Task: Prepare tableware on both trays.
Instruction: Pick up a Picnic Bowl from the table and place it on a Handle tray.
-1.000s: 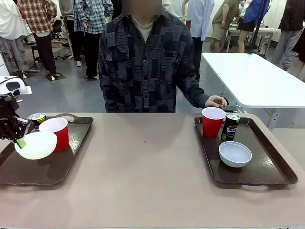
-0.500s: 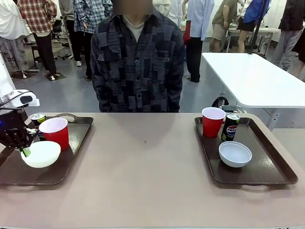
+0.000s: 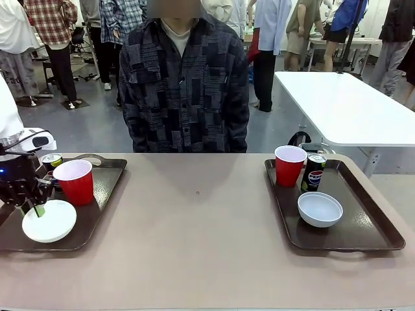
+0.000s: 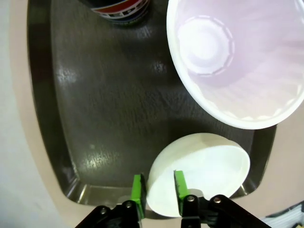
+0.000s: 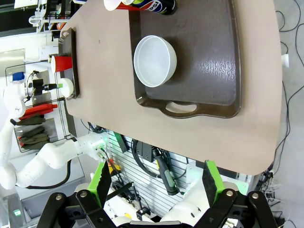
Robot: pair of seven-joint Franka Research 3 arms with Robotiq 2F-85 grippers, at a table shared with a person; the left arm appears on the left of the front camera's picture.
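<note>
Currently 2 dark brown trays w/ raised rims and cut-out handles sit on the tan table, one at each end.

Left tray: 1 slim black can at the far corner, 1 red cup w/ white inside just beside it, 1 small round white bowl tilted with one side off the tray floor nearer the robot. The left gripper stands over the bowl's left rim. In the left wrist view its green pads straddle the bowl wall, one pad outside, one inside; a narrow gap shows, so the fingers are partly apart. Whether the pads touch the wall, cannot tell.

Middle: a person in a dark patchwork shirt stands at the far edge of the table.

Right tray: 1 red cup at the far-left corner, 1 black Pepsi can touching or just beside it, 1 white bowl nearer the robot, upright.

Right gripper, seen in the right wrist view: fingers spread wide, holding nothing, high up beyond the table's near edge.

Totals: 2 trays, 2 cups, 2 cans, 2 bowls.
</note>
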